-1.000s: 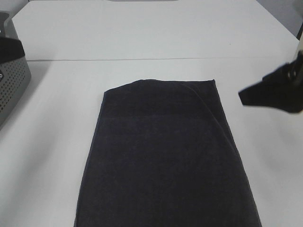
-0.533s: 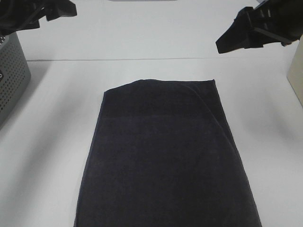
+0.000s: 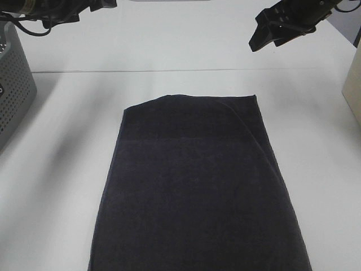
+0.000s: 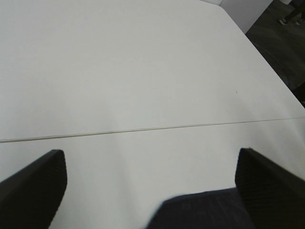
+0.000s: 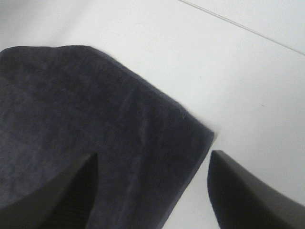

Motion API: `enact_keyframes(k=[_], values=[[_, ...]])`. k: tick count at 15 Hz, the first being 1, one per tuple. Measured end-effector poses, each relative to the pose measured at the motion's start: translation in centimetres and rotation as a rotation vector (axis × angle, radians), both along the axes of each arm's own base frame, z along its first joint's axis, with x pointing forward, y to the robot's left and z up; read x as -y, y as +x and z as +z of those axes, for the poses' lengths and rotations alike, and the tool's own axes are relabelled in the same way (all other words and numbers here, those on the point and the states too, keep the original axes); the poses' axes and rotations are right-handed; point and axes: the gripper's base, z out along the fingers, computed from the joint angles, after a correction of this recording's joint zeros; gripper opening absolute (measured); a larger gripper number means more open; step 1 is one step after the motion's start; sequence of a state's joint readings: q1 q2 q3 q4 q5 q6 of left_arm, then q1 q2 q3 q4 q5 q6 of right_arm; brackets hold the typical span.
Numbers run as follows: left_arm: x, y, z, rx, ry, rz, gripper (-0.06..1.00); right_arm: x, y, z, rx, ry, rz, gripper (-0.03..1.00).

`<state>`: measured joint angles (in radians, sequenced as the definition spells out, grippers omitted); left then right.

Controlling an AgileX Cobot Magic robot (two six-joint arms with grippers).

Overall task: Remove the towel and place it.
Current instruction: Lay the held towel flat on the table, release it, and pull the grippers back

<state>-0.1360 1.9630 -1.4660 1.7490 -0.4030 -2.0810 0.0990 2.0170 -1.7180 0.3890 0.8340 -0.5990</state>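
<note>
The dark navy towel (image 3: 197,186) lies flat and folded on the white table, running from the middle to the near edge. Its far right corner shows in the right wrist view (image 5: 95,124); a bit of its far edge shows in the left wrist view (image 4: 200,210). My right gripper (image 3: 260,35) hangs high above the table beyond the towel's far right corner, open and empty (image 5: 152,191). My left gripper (image 3: 98,4) is at the top left, high above the table, open and empty (image 4: 152,186). Neither touches the towel.
A grey perforated basket (image 3: 14,84) stands at the left edge. A beige object (image 3: 354,84) sits at the right edge. A seam (image 3: 180,70) between two white tabletops runs across beyond the towel.
Both arms have moved toward the far side of the table. The right gripper went from the right edge to the top right. The towel has not moved.
</note>
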Motion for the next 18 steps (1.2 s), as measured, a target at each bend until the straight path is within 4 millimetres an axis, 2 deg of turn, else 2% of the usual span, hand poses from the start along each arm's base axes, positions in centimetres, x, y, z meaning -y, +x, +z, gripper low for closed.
enact_keyframes(k=[1,2,6,13,16,18], values=[[-0.9,2.0,-1.6,-0.016,-0.006,0.009,0.9,-0.2,2.6,-2.5,-0.011,-0.017,0.011,0.64],[-1.7,2.6,-2.9,-0.042,-0.012,0.012,0.9,-0.2,3.7,-4.1,-0.022,-0.032,0.018,0.64],[-2.8,3.5,-8.8,-0.172,-0.024,-0.006,0.9,-0.1,5.8,-10.1,-0.095,-0.082,0.029,0.64],[-1.8,3.3,-15.0,-0.384,-0.133,0.016,0.9,-0.3,7.0,-13.2,-0.04,-0.074,0.052,0.64],[0.2,3.7,-16.1,-0.464,-0.222,0.041,0.9,-0.3,7.3,-13.9,-0.019,-0.08,0.042,0.64],[1.1,4.1,-16.1,-0.489,-0.268,0.047,0.9,-0.2,7.4,-13.9,-0.004,-0.081,0.037,0.64]])
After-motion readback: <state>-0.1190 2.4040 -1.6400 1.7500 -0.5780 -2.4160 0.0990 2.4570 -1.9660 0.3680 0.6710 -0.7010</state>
